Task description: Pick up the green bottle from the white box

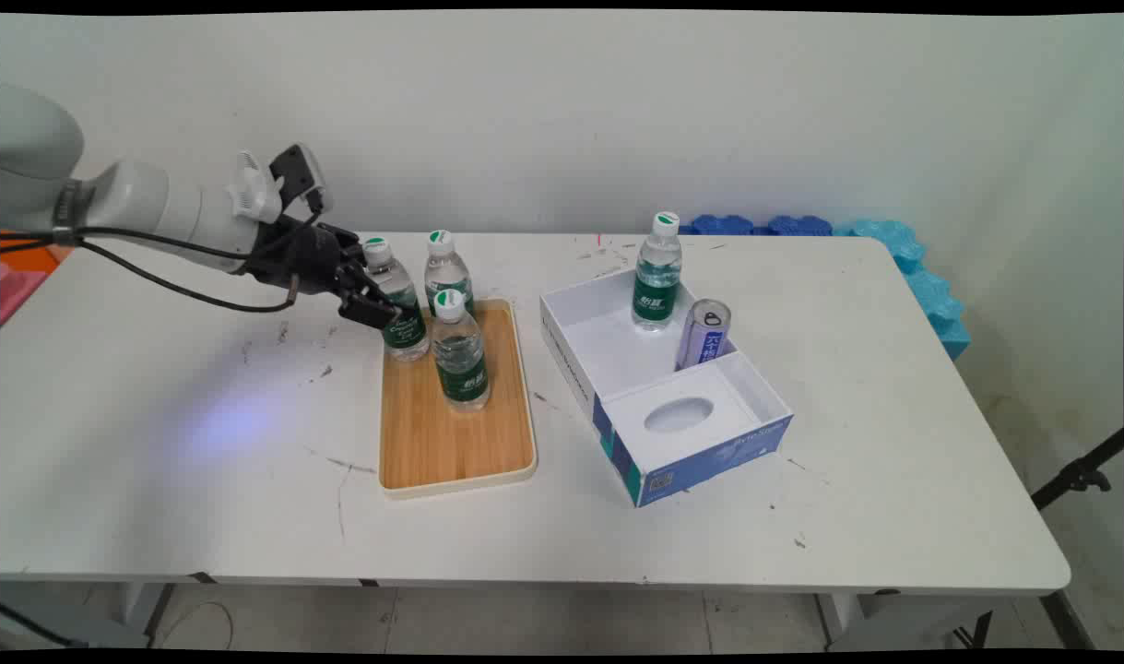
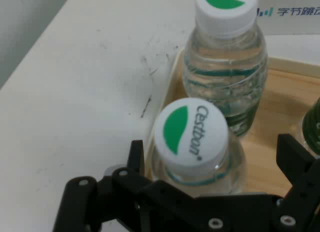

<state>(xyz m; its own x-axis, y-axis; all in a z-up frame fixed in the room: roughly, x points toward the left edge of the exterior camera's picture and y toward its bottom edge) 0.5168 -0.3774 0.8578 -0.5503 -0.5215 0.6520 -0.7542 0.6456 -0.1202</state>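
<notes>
My arm reaches in low from the left; my black two-finger gripper (image 1: 370, 293) stands open around a clear green-labelled water bottle (image 1: 394, 300), 1 of 3 on the wooden tray (image 1: 451, 443).

Tray (image 1: 451, 443): wooden, centre of tabletop (image 1: 156, 443), bearing three water bottles (image 1: 460, 355).
Box (image 1: 691, 433): open, toward right edge, holding bottle (image 1: 657, 272) and can (image 1: 704, 334).
</notes>
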